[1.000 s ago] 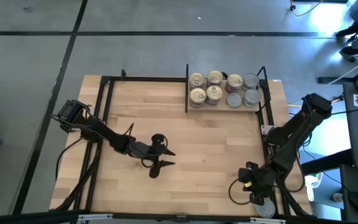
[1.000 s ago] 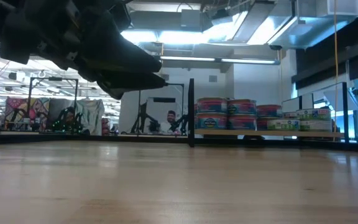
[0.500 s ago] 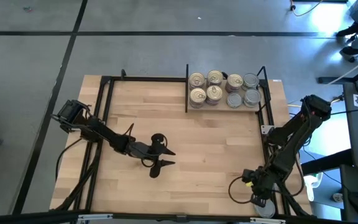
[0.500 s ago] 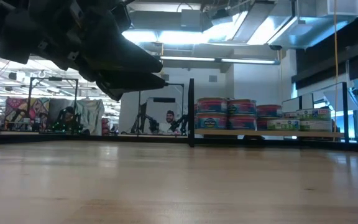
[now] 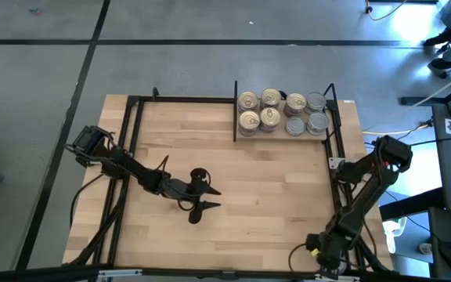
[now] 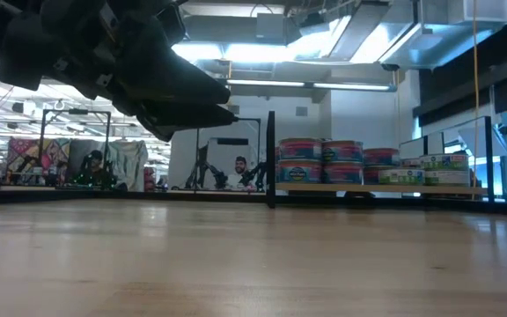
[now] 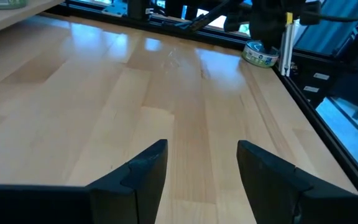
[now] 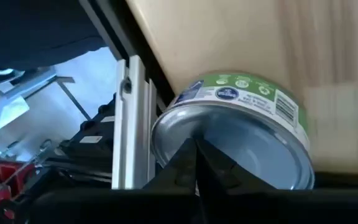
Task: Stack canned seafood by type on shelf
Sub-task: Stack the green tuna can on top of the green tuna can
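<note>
1. The canned seafood sits as a cluster of low round tins in the shelf, a wood bay framed by thin black bars at the table's far right, well apart from both grippers. Gold pull-tab lids lie nearer the black divider, plain grey lids on the side away from it. The low view shows the tins stacked two high, with red-and-blue labels nearest the divider and green-and-white ones farther along.
2. One more tin, with a green label and a grey lid, lies at the table's near right edge, directly ahead of the right gripper and just beside a pale metal rail. The left wrist view shows the same tin far off, by the table's black edge bar.
3. The right gripper hangs low over that corner. Its dark fingers are pressed together into a single point with nothing between them, and the point overlaps the tin's lid in the right wrist view. Whether it touches the lid, I cannot tell.
4. The left gripper hovers above bare wood on the table, well apart from the shelf and from the lone tin. Its fingers stand partly spread and hold nothing.
5. Beyond the table, the low view shows a room with a person in the distance.
</note>
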Tool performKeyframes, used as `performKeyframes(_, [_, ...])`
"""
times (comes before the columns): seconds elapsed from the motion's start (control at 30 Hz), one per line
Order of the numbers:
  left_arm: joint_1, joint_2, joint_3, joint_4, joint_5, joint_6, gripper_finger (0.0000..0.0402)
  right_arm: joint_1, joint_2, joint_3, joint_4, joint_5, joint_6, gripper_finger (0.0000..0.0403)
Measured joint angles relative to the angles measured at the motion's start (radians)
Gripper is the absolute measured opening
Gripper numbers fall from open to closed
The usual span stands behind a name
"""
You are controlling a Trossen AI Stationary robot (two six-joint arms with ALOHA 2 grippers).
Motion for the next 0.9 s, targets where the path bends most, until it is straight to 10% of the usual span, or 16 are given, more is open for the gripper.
performKeyframes(0.9, [0.001,0.0,0.0,0.004,-0.043,-0.072,0.0191,-0.564,0.013,0.0,0.072,0.482,-0.897,0.0009])
